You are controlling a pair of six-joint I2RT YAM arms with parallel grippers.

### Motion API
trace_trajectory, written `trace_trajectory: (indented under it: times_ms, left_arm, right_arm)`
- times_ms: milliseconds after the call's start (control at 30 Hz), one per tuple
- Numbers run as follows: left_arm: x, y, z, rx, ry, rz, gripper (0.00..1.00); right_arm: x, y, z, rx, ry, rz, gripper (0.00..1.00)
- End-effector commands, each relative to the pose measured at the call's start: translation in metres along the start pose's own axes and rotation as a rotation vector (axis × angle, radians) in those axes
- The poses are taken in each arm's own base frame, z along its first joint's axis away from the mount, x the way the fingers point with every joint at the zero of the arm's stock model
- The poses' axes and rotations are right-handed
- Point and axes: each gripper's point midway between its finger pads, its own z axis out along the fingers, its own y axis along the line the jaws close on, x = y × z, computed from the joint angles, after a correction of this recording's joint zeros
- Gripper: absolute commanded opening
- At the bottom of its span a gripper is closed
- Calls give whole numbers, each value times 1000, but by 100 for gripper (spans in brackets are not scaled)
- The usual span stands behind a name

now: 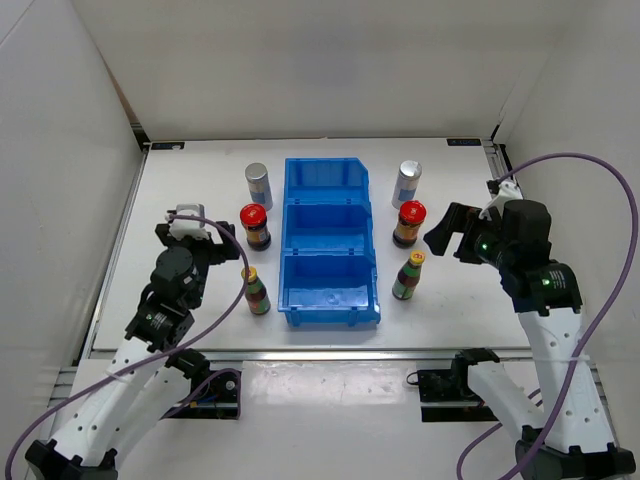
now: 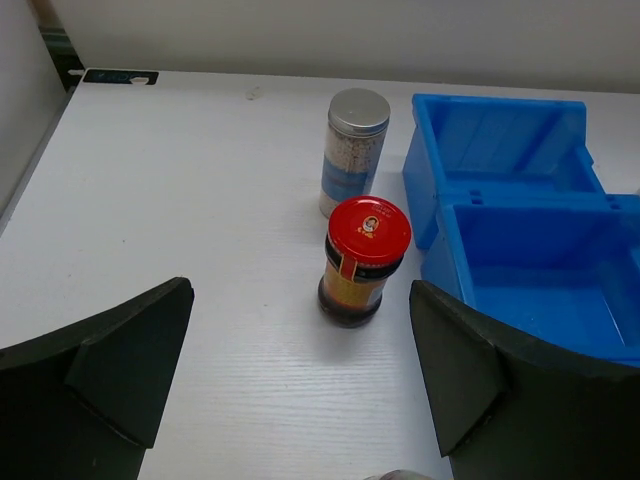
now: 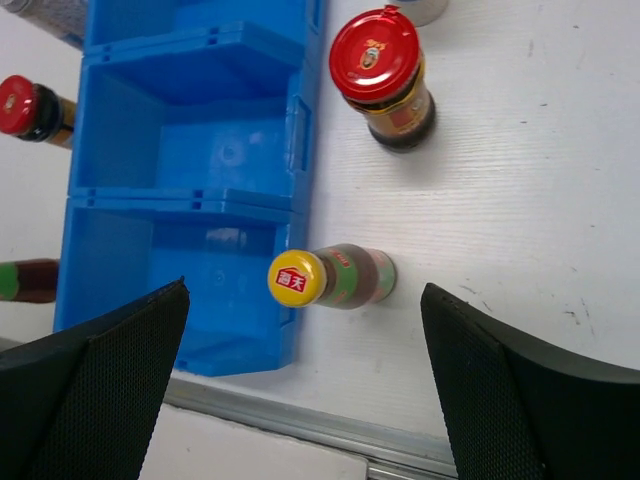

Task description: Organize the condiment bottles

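I see the blue bin lying lengthwise down the middle of the white table, its three compartments running from far to near. All six bottles stand upright outside it, three along each long wall.

On the left, the left silver-capped bottle is farthest back. Next comes the left red-capped bottle, and the left yellow-capped bottle is nearest the front edge. Each is near the bin's wall but apart from it.

On the right, the right silver-capped bottle, right red-capped bottle and right yellow-capped bottle line up the same way. The last of these is just beside the wall of the nearest compartment.

The left gripper hangs over bare table outside the left row. Its fingers are spread wide and hold nothing, and the left red-capped bottle stands ahead of the gap. The right gripper is likewise released and empty, outside the right row and close to the right red-capped bottle.

There is a strip of open table between each row and the side edges, and another behind the bin at the far edge.
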Motion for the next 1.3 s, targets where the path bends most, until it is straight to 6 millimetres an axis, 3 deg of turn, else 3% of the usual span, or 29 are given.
trace_trajectory:
  times_ms: [0, 167, 233, 300, 367, 400, 500, 533, 600, 633, 700, 767, 933, 1133, 1267]
  left_arm:
    - [-5, -3, -1, 25, -42, 10, 100]
    - [1, 1, -3, -3, -47, -21, 100]
    - [1, -1, -3, 7, -46, -20, 100]
    - [1, -1, -1, 7, -46, -7, 100]
    - [1, -1, -1, 7, -46, -16, 100]
    - [7, -1, 1, 5, -30, -8, 100]
    - [6, -4, 1, 15, -38, -11, 100]
    - [15, -4, 1, 14, -20, -2, 100]
    - [21, -2, 2, 12, -8, 30, 100]
    - [19, -3, 2, 13, -16, 26, 100]
    - [19, 0, 2, 1, -17, 26, 100]
    - [19, 0, 2, 1, -17, 35, 100]
    - [21, 1, 3, -9, -18, 35, 100]
    - [23, 1, 4, -9, -9, 48, 100]
    - [23, 1, 4, -9, -9, 48, 100]
  right_arm:
    - [0, -10, 0, 53, -26, 13, 100]
    - [5, 7, -4, -51, -18, -65, 100]
    - [-9, 19, -19, -91, -74, -97, 100]
    - [-36, 28, -43, -94, -192, -120, 100]
    - [-45, 29, -46, -94, -238, -138, 100]
    - [-45, 29, -39, -103, -248, -158, 100]
    - [-26, 13, -16, -38, -188, -95, 100]
    - [-18, 7, -9, -17, -167, -89, 100]
    - [-6, 16, -4, -93, -114, -134, 100]
    - [4, 33, -3, -206, -76, -156, 100]
    - [27, 30, 9, -222, -42, -100, 100]
    - [34, 26, 10, -229, -98, -89, 100]
    - [71, 9, 29, -236, -138, -171, 100]
    - [64, -4, 37, -175, -277, -170, 100]
    - [75, -11, 55, -151, -234, -164, 100]
